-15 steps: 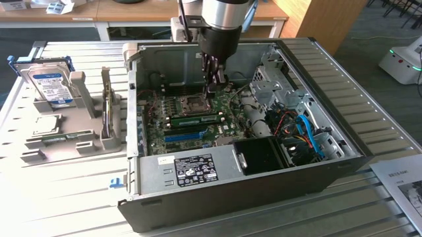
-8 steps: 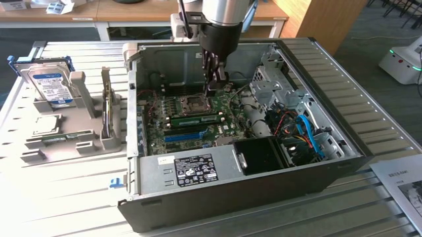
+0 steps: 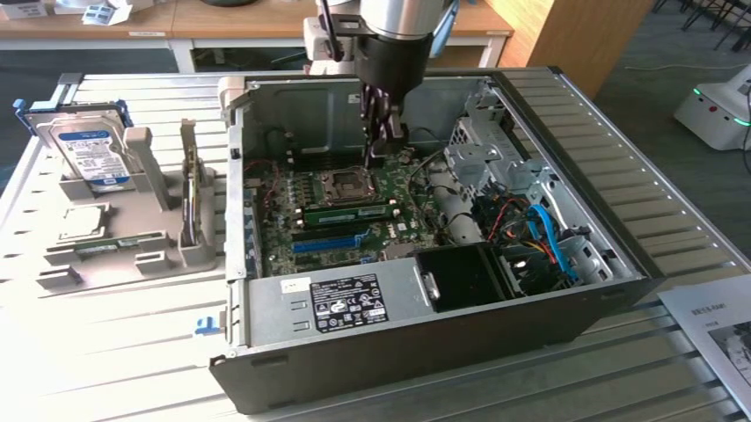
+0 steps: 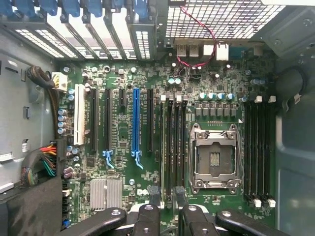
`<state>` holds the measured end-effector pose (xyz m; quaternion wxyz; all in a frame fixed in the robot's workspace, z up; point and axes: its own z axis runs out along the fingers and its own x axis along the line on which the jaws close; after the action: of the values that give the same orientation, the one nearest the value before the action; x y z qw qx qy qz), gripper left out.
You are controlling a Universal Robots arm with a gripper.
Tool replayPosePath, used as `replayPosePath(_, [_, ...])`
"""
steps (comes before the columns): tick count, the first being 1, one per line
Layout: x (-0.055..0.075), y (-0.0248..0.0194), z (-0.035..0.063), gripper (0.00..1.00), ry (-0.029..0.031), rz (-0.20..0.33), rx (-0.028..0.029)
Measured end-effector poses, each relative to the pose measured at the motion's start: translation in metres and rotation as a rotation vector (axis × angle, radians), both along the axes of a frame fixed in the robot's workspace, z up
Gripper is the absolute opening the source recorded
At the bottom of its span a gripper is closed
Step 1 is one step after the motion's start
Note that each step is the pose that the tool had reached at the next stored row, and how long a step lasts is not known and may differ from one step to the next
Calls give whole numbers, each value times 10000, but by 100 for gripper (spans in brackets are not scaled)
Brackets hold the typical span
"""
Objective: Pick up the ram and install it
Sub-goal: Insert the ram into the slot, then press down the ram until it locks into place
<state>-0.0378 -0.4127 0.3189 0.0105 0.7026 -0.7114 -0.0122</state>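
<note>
Nearest in the exterior view, a black sticker [image 3: 348, 301] is carried on the near wall of the open computer case [image 3: 610, 290], its white print too fine to be read. A printed sheet [image 3: 718, 327] at the exterior view's right is cut off by the frame edge. On the motherboard [image 3: 276, 193], a white logo [image 4: 141, 192] beginning with "D" is seen from the wrist, partly covered by a finger.

The ram [image 3: 346, 212], green with a white label that cannot be read, is found standing in a slot just beside the CPU socket [image 3: 346, 182], on its near side. The blue slot [image 3: 325, 243] lies nearer still. Whether the ram is fully seated cannot be told.

The gripper [image 3: 378, 158] is hung inside the case above the memory slots on the socket's near side. Its fingers [image 4: 147, 219] are held apart, and nothing is gripped; between them the dark memory slots [image 4: 172, 147] are seen.

Open room is found above the board, while the drive cage [image 3: 493, 149] and cables [image 3: 540, 237] crowd the exterior view's right.

At the exterior view's left, a grey tray [image 3: 209, 246] is set with a hard drive [image 3: 88, 145] bearing a blue-white label, and a second green stick [image 3: 112, 245] is laid flat in it.
</note>
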Motion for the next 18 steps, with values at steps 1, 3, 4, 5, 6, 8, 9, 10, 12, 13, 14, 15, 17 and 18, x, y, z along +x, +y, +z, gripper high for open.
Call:
replayPosePath(1, [0, 0, 5, 25, 1, 0, 0])
replayPosePath(3, [0, 0, 5, 25, -1, 0, 2])
replayPosePath(4, [0, 0, 5, 25, -1, 0, 2])
replayPosePath(5, [0, 0, 5, 25, 0, 0, 1])
replayPosePath(6, [0, 0, 6, 25, 0, 0, 0])
replayPosePath(8, [0, 0, 6, 25, 0, 0, 1])
replayPosePath(9, [0, 0, 13, 25, 2, 0, -5])
replayPosePath(10, [0, 0, 20, 25, 2, 0, -4])
replayPosePath(12, [0, 0, 27, 25, 0, 0, 1])
replayPosePath(13, [0, 0, 27, 25, 0, 0, 1])
replayPosePath(14, [0, 0, 27, 25, 0, 0, 1])
replayPosePath(15, [0, 0, 27, 25, 0, 0, 0])
replayPosePath(17, [0, 0, 27, 25, 0, 0, 0])
replayPosePath(18, [0, 0, 27, 25, 0, 0, 0])
